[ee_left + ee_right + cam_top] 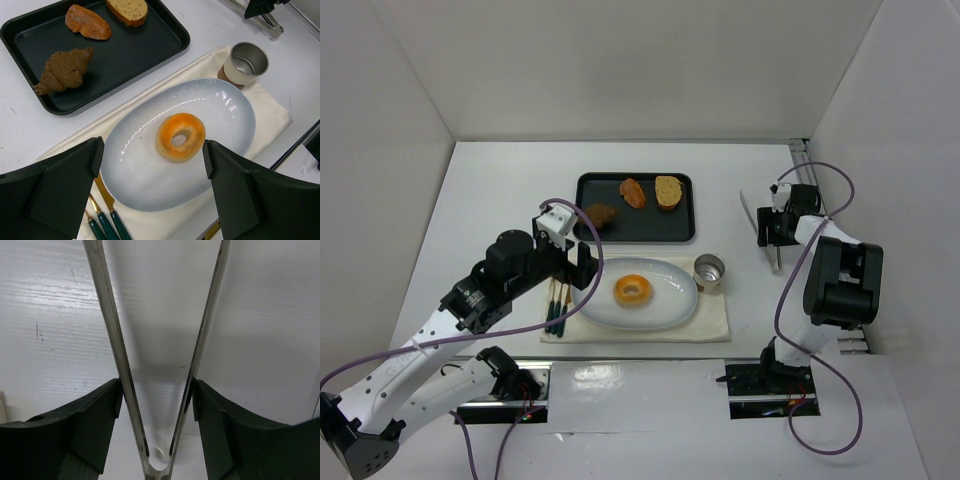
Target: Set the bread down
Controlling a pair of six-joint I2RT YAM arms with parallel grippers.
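Now bread point(180, 136) on plate point(137, 172) (left end effector point(152, 152) apart); right end effector point(156, 390) around tongs point(107, 315), grip unclear.

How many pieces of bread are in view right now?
4. The ring-shaped bread lies on the white plate. On the black tray: a dark brown croissant near-left, an orange piece and a tan slice along the far edge. Nothing looks hidden.

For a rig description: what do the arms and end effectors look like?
Left arm and right arm: white links, black joint housings, a looping purple cable each. The left end effector and right end effector have blocky dark fingers.
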